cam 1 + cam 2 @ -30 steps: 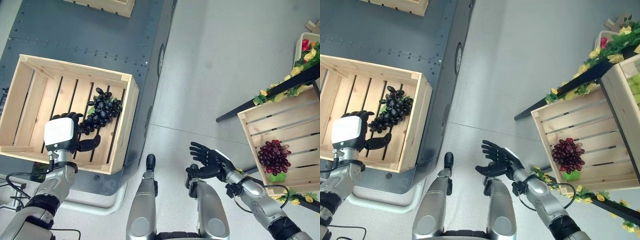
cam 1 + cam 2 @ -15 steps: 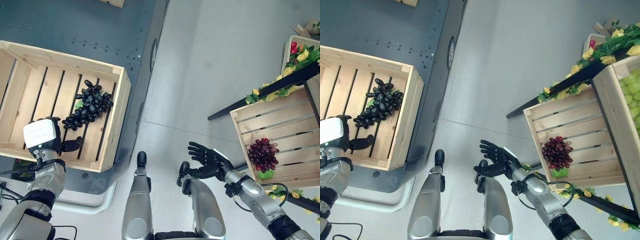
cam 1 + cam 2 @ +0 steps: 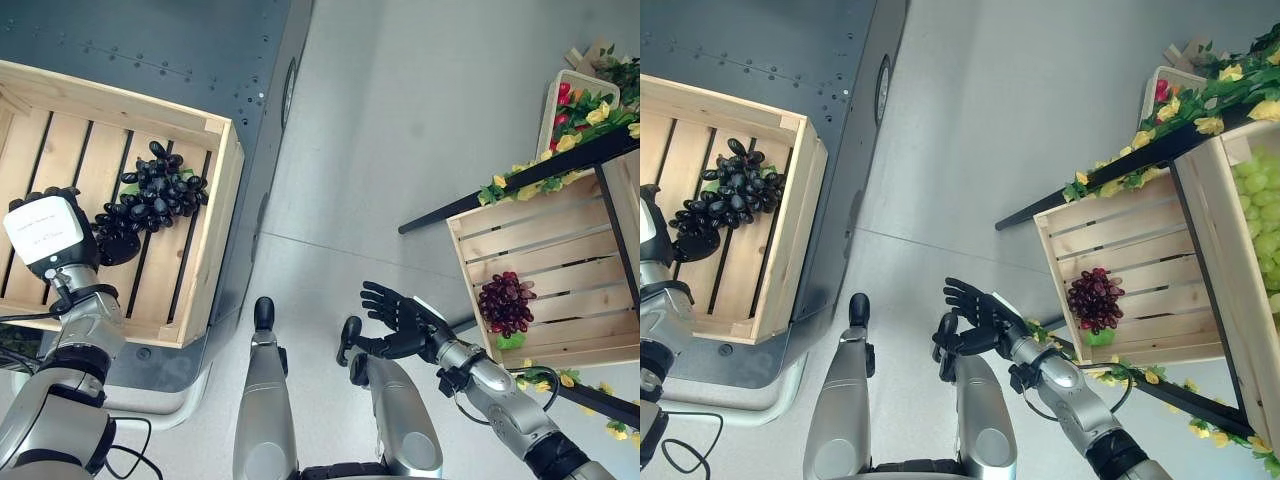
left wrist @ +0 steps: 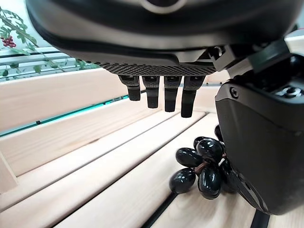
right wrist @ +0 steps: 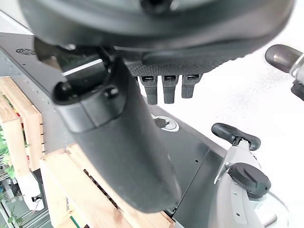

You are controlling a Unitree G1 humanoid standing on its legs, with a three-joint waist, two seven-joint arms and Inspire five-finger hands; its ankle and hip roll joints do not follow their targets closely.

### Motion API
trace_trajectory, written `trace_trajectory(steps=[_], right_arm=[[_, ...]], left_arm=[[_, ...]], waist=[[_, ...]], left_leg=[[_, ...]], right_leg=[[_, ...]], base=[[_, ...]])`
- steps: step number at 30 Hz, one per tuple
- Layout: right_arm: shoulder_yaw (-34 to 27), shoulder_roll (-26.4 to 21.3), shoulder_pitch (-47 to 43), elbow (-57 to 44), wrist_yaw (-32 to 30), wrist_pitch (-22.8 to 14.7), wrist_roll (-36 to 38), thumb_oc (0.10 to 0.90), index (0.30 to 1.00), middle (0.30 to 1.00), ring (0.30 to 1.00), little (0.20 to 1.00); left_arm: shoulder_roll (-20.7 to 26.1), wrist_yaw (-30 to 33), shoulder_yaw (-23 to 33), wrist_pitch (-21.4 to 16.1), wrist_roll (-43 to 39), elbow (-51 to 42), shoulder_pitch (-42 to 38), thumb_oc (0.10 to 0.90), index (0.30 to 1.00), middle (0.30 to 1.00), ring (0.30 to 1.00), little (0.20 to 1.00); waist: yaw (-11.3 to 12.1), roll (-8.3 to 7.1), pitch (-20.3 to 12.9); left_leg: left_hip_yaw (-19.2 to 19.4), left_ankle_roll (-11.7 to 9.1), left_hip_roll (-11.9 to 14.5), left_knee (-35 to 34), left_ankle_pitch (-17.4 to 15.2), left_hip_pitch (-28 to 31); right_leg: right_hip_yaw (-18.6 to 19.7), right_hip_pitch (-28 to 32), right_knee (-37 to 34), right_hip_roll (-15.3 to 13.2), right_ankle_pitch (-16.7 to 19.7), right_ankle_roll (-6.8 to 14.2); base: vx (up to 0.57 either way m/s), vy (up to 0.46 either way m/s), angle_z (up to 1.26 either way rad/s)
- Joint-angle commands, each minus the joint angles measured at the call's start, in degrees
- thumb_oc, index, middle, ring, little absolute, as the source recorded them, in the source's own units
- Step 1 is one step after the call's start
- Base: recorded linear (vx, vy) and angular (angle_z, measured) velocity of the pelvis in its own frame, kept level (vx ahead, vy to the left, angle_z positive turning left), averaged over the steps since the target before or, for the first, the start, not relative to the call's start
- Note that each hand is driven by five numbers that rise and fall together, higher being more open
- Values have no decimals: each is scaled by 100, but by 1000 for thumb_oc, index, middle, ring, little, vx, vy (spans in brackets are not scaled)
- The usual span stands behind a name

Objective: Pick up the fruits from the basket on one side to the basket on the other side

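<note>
In the left wooden crate [image 3: 222, 190], black grapes [image 3: 152, 197] lie on slats, left hand [image 3: 45, 232] loosely open beside them, thumb touching; right hand [image 3: 405, 325] spread empty, red grapes [image 3: 506, 302] in right crate [image 3: 560, 268].

A pale grey floor [image 3: 420, 130] runs through the middle, evenly lit. On the left lies a dark riveted metal platform [image 3: 190, 45] — a round fitting is set in its edge. On the right, a black-framed stand [image 3: 560, 170] is trimmed with leafy yellow flower garlands [image 3: 520, 185].
</note>
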Motion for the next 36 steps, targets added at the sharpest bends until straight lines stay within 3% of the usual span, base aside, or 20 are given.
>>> trace_trajectory(steps=[1, 9, 14, 22, 28, 30, 31, 33, 36], right_arm=[[-99, -99, -30, -628, -126, -498, 324, 800, 900, 900, 900, 900], [-133, -184, -91, -673, -194, -433, 306, 800, 900, 900, 900, 900], [-171, -241, -118, -693, -212, -371, 230, 800, 900, 900, 900, 900], [-247, -260, -132, -596, -278, -435, 238, 800, 900, 900, 900, 900], [-234, -259, -161, -648, -382, -429, 288, 800, 900, 900, 900, 900], [-236, -259, -177, -668, -424, -412, 285, 800, 900, 900, 900, 900], [-235, -257, -184, -669, -430, -407, 275, 800, 900, 900, 900, 900], [-244, -265, -204, -705, -494, -372, 286, 800, 900, 900, 900, 900], [-266, -252, -180, -674, -498, -410, 283, 800, 900, 900, 900, 900]], left_arm=[[508, -25, 202, -35, 169, 11, -383, 800, 900, 900, 900, 900], [433, -714, -176, -140, 20, 107, -553, 800, 900, 900, 900, 900], [381, -1238, -451, -531, 176, 121, -670, 800, 900, 900, 900, 900], [436, -1065, -662, -888, 356, -54, -765, 800, 900, 900, 900, 900], [349, -1081, -759, -750, 405, -7, -773, 800, 900, 900, 900, 900], [292, -1036, -733, -724, 402, 8, -755, 595, 592, 592, 592, 592], [282, -1034, -735, -716, 426, 21, -762, 558, 538, 538, 538, 538], [275, -1054, -790, -679, 403, 53, -831, 400, 300, 300, 300, 300], [225, -986, -782, -689, 449, 54, -813, 400, 300, 300, 300, 300]], waist=[[-57, 25, -43], [-158, 103, -43], [-230, 178, -43], [-235, 273, -43], [-251, 292, -43], [-253, 289, -43], [-255, 290, -43], [-261, 300, -43], [-268, 329, -43]], left_leg=[[587, 232, -292, 478, -537, -189], [634, 255, -341, 500, -519, -336], [682, 265, -401, 362, -435, -308], [694, 264, -428, 283, -377, -286], [704, 243, -460, 183, -316, -253], [712, 250, -466, 146, -296, -241], [719, 251, -466, 140, -293, -235], [717, 250, -477, 147, -297, -223], [708, 252, -498, 132, -296, -181]], right_leg=[[-69, 200, -56, 305, 37, -180], [-27, -93, 54, 227, 70, -162], [4, -227, 41, 160, 139, -116], [-14, -340, 122, 84, 139, -106], [-24, -374, 68, 72, 177, -95], [-40, -392, 79, 65, 172, -96], [-44, -395, 81, 61, 173, -96], [-48, -407, 109, 47, 169, -94], [-37, -402, 122, 34, 172, -87]], base=[[-2, 75, 4], [-2, 61, -3], [-2, 54, -6], [-2, 10, -2], [0, 0, 1], [0, 0, 0], [0, 0, 0], [0, 0, 0], [0, 0, 0]])
